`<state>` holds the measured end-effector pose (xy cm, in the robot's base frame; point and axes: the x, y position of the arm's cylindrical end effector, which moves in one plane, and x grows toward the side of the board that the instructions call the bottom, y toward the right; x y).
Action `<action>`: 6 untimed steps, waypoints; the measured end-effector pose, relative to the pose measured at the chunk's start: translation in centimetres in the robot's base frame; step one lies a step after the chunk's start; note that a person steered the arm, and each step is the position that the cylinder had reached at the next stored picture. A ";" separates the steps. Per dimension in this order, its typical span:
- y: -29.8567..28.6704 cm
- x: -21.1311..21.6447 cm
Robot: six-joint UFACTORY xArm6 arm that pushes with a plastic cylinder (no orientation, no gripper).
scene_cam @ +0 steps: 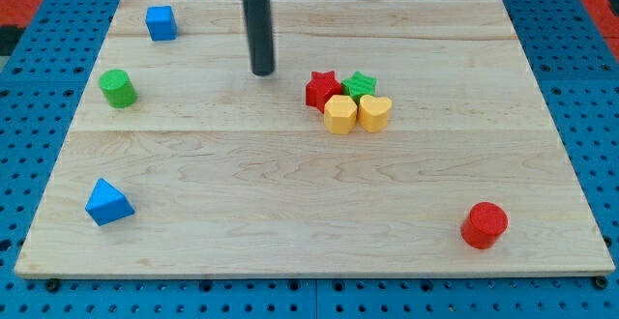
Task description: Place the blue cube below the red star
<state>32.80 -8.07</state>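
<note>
The blue cube [161,22] sits near the board's top left corner. The red star [321,89] lies right of the board's middle, touching a green star [361,84] on its right and a yellow hexagon block [339,114] below it. My tip [263,71] stands on the board between them, well right of and below the blue cube and a short way left of the red star, touching no block.
A yellow heart block [374,112] sits beside the yellow hexagon. A green cylinder [117,88] is at the left edge, a blue triangle block [107,203] at the bottom left, a red cylinder [484,225] at the bottom right. The wooden board [290,193] lies on blue pegboard.
</note>
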 end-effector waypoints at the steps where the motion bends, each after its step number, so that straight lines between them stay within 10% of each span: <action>1: 0.7 -3.1; 3: -8.3 -12.8; 6: -13.3 -4.3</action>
<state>28.45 -21.34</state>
